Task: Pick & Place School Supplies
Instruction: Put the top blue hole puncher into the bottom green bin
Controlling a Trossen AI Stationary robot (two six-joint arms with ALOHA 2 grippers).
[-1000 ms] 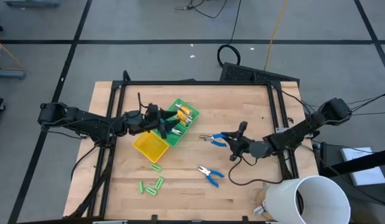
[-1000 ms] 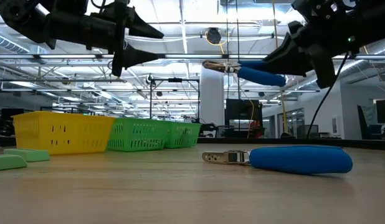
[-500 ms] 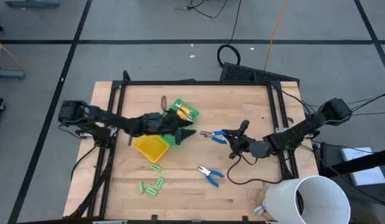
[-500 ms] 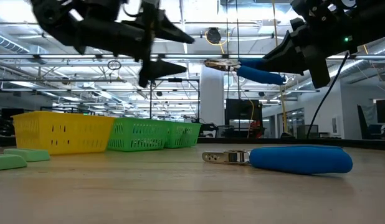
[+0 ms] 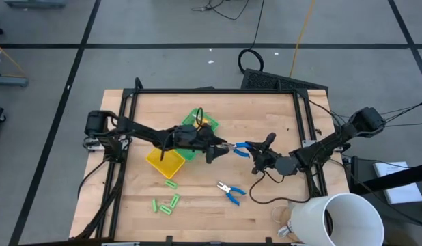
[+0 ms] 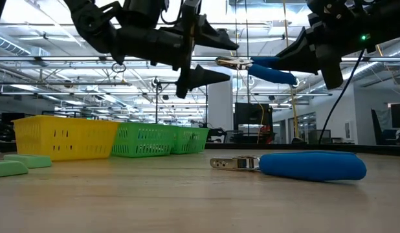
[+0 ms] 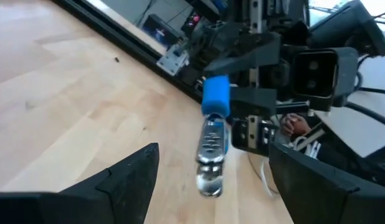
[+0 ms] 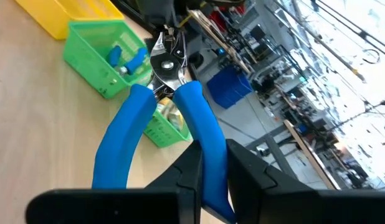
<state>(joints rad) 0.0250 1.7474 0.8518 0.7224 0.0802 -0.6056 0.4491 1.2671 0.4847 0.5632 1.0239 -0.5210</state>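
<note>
My right gripper (image 8: 211,180) is shut on blue-handled pliers (image 5: 240,147), which it carries above the table's middle with the metal nose (image 6: 227,63) pointing left. My left gripper (image 7: 214,149) is open just right of the tray. Its fingers (image 6: 213,74) stand on either side of that nose without touching it. A second pair of blue-handled pliers (image 5: 230,193) lies flat on the table near the front. Several light-green sticks (image 5: 166,203) lie on the table near the front left. Yellow-orange pieces (image 5: 206,124) sit in a green tray compartment. My right gripper pinches one blue handle (image 8: 202,134) of the pliers between its two fingers (image 8: 245,177). The other handle (image 8: 121,149) stays free beside them. The fingers come from the table's right, roughly along the handle. The pliers are lifted clear and nearly level.
The compartment tray sits left of centre, with a yellow part (image 5: 164,162) and green parts (image 5: 195,121). A big white cup (image 5: 337,220) stands at the front right corner. A black frame (image 5: 303,130) borders the table. Bare wood lies at the table's far side.
My left arm has swung from above the tray toward the table's right, up to the pliers my right gripper holds. Its fingers have stayed open and now straddle the metal nose. The right gripper and the pliers have held about still.
</note>
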